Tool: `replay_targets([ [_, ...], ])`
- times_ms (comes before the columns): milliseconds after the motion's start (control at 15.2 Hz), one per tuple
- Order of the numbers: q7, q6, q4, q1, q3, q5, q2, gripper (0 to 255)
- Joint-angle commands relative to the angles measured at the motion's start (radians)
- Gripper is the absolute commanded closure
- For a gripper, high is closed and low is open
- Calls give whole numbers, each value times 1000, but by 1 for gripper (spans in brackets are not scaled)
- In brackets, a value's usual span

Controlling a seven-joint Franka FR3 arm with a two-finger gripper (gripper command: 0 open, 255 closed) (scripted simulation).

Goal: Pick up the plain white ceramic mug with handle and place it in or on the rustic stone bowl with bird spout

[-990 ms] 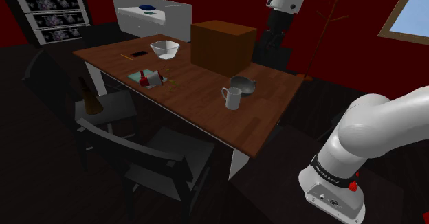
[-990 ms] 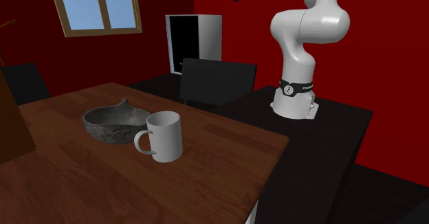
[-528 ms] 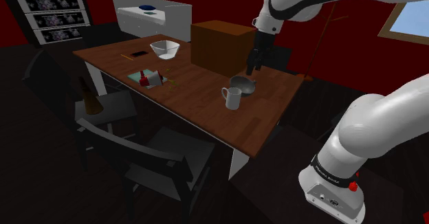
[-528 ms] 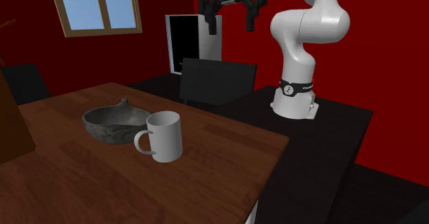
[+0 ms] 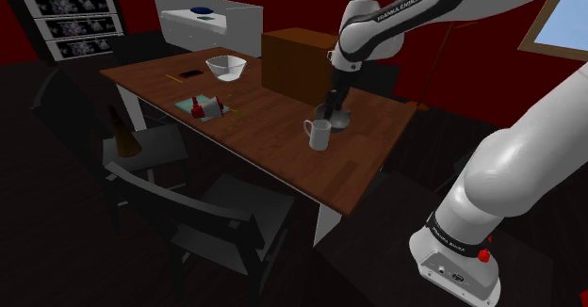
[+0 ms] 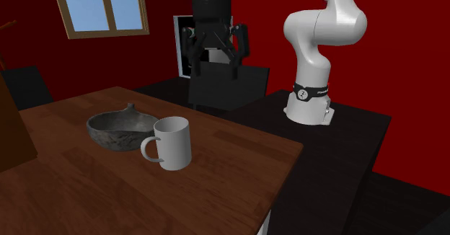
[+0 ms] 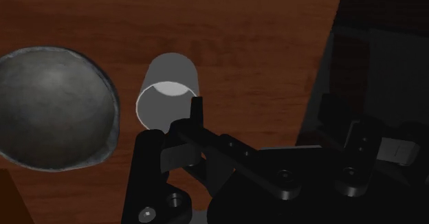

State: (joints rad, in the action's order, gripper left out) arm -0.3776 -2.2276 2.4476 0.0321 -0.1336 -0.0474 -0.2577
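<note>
**Shoulder view.** A long brown wooden counter [image 5: 264, 131] stands in a room with dark red walls. Dark chairs [image 5: 221, 222] sit along its near side, and a window [image 5: 563, 13] shows at the upper right. The plain white handled mug [image 5: 318, 135] stands upright on the counter, near the end closest to the stand. The round grey stone bowl [image 5: 341, 120] sits just behind it. A tall brown box [image 5: 303, 60] stands farther back, and a shallow white bowl [image 5: 226, 67] lies farther along toward this view's left. The all-black claw [image 5: 331, 105] hangs from the white arm, close above the mug and the grey bowl.

**Second exterior view.** The mug's handle points to this view's left, and the grey bowl lies just beside it on that side. Whether the two touch cannot be told. The claw hovers above and behind the mug, in front of a dark chair back [image 6: 245, 89]. Its fingers are spread apart and hold nothing.

**Wrist view.** The camera looks down into the mug's open mouth. The mug lies just ahead of the fingers, not between them, with the grey bowl alongside.

**Change.** Half a second earlier the claw stood higher and more toward the second exterior view's right. It has since come down toward the mug. The mug and the bowl have not moved.
</note>
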Motion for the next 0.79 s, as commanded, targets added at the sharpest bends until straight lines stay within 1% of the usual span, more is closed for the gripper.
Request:
replay_targets([
  [0, -26, -58, -23, 2, -6, 2, 81, 0],
  [462, -116, -219, -133, -2, -17, -3, 357, 0],
  [528, -116, -220, -134, -3, -17, -3, 358, 0],
  [726, -123, -258, -127, -3, -15, -13, 390, 0],
])
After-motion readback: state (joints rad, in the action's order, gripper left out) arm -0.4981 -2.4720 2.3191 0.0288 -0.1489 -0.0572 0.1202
